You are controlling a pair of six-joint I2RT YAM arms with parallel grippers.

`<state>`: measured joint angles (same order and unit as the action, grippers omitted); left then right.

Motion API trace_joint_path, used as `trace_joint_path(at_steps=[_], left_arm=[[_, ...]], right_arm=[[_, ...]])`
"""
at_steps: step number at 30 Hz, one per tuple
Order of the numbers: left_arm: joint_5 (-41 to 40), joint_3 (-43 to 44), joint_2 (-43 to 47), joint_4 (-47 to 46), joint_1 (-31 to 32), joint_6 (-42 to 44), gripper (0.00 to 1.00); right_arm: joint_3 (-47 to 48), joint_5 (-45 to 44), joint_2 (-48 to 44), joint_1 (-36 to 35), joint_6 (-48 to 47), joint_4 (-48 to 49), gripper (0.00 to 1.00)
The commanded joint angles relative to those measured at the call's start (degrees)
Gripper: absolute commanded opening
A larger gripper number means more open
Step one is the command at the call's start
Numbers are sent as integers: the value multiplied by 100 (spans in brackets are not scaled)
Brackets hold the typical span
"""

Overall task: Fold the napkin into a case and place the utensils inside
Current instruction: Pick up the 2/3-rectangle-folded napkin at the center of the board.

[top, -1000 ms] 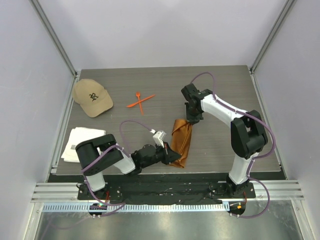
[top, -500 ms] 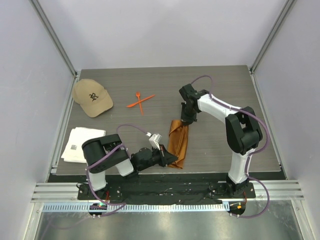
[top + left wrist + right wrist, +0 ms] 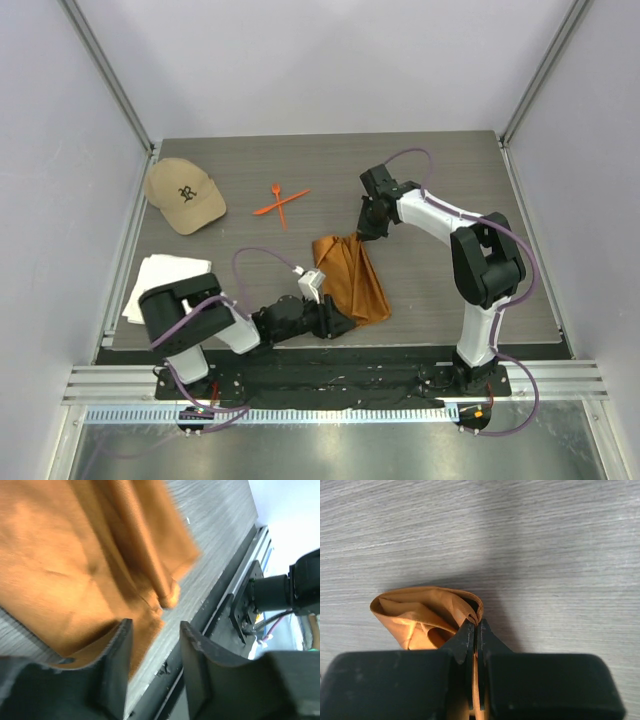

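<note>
Pale lilac walls [image 3: 300,60] enclose a grey wood-grain table [image 3: 450,180].

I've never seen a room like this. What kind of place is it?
Probably a lab robot test booth. Two white-and-black robot arms are mounted on a metal rail by a grey wood-grain table, pale walls box it in, and the right claw pinches a rust-orange cloth napkin.

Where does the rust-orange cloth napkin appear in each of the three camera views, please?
Top external: rust-orange cloth napkin just below centre.
Left wrist: napkin fills the upper left.
Right wrist: napkin lower left of centre, pinched in the right gripper.
Shared landmark: grey wood-grain tabletop under it.
</note>
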<state>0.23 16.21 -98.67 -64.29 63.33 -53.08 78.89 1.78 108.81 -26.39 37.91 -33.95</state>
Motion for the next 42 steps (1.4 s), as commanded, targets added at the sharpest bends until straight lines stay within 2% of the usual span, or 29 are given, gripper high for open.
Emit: trace_joint_path(at_steps=[1,3,5,6,7,9,11,12,13,17,19,23,26,32,42], left_arm=[[21,320,856,1502,39,447,50],[12,593,1559,2425,22,640,50],[-356,1032,2225,3682,-31,781,51],[-435,1173,2412,4052,-162,799,49],[-575,1296,2588,4282,-250,799,42],[-673,1411,2949,4880,-696,712,40],[-594,1797,2872,5720,-1084,633,34],[-516,1964,2584,5952,-1469,597,30],[-376,2200,2416,6007,-1638,614,24],[159,2615,1450,5569,-1851,790,17],[118,2991,810,5594,-1851,790,13],[13,3257,191,5445,-1824,799,11],[-144,3494,-229,5672,-1815,790,10],[-199,3547,-618,5507,-1763,694,9],[-251,3811,-759,5673,-1640,737,9]], right_arm=[[-41,-29,-18,38,120,425,1],[-49,-20,-36,46,94,433,1],[-41,-20,-27,64,67,434,1],[-41,-3,-27,73,59,434,1],[-15,6,-10,73,32,434,1],[-14,50,8,73,32,434,1],[-67,77,-1,73,32,451,1],[-84,94,-9,73,32,469,1],[-128,120,-18,64,32,530,1],[-190,173,-53,64,41,592,1],[-181,200,-53,73,32,592,1],[-199,296,-80,73,-3,592,1],[-243,428,-141,73,-56,627,1],[-611,779,-431,64,-65,987,1],[-972,1184,-897,55,-12,1637,1]])
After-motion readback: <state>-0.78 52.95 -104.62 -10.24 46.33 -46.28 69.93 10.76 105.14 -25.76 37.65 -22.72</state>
